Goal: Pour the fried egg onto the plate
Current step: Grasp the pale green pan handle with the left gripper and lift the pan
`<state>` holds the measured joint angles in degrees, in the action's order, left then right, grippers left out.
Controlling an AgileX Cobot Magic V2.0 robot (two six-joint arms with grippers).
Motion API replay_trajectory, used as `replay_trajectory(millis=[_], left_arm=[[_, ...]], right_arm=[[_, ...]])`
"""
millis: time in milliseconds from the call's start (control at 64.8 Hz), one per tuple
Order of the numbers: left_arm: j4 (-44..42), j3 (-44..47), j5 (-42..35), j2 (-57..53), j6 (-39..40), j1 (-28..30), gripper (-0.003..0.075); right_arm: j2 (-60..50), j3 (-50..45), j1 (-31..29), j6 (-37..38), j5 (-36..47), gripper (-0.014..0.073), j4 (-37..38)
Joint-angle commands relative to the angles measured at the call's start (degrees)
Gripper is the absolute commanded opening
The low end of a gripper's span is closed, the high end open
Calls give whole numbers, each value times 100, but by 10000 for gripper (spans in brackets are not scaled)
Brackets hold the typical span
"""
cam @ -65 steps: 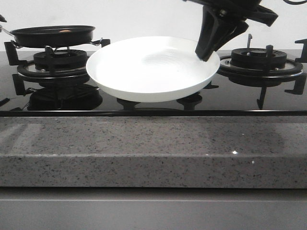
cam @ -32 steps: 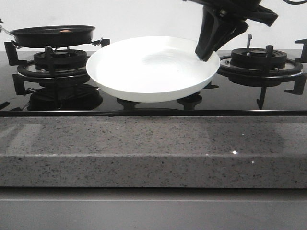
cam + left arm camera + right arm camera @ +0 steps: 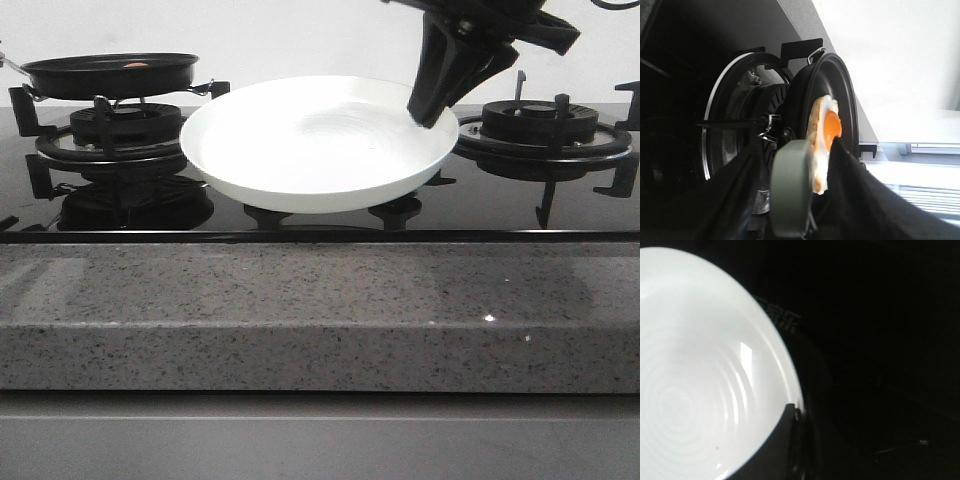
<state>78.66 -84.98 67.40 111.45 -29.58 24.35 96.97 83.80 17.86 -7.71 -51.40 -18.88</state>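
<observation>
Plate: you have the white plate [image 3: 318,143] in the middle of the front view, held clear of the black glass hob [image 3: 490,205] with its dark reflection under it. Its bowl is bare; only faint concentric rings and a glossy highlight show on it in the right wrist view [image 3: 695,385].

Right gripper: the right gripper [image 3: 432,110] comes down from the upper right of the front view, and its jaws pinch the plate's right rim. In the right wrist view a dark finger [image 3: 777,450] overlaps the rim at the lower middle of the frame.

Frying pan: the black frying pan [image 3: 110,73] sits at the upper left of the front view, above the left burner [image 3: 125,125]. In the left wrist view you see the pan [image 3: 840,100] almost edge-on, just beside the burner's ring.

Fried egg: the fried egg [image 3: 824,137] lies inside the pan, white with an orange yolk. From the front only a small orange patch [image 3: 134,65] shows over the pan's rim.

Left gripper: dark parts of the left gripper [image 3: 800,220] fill the lower part of the left wrist view around a grey-green handle end [image 3: 792,192]. Its jaws stand part open.

Right burner: the right burner [image 3: 540,120] stands bare at the right of the front view.

Desk: the speckled grey stone desk [image 3: 320,315] runs across the lower half of the front view.
</observation>
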Motion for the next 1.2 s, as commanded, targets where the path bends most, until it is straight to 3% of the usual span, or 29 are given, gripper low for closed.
replay_trajectory(millis=[0,154,602,1188], left_arm=[[448,-171,171,-297,-30,-10,313],[462,-171,169,-297,-30,-10,277],[692,-171,416,-297,-298,-10,-20],[779,-171,446,-1440,-662,-178,-19]], right_arm=[[-264,132,2,-34,246,-68,-132],[-264,132,2,-34,246,-68,-132],[-264,132,2,-34,246,-68,-132],[-264,132,2,-34,242,-68,-132]])
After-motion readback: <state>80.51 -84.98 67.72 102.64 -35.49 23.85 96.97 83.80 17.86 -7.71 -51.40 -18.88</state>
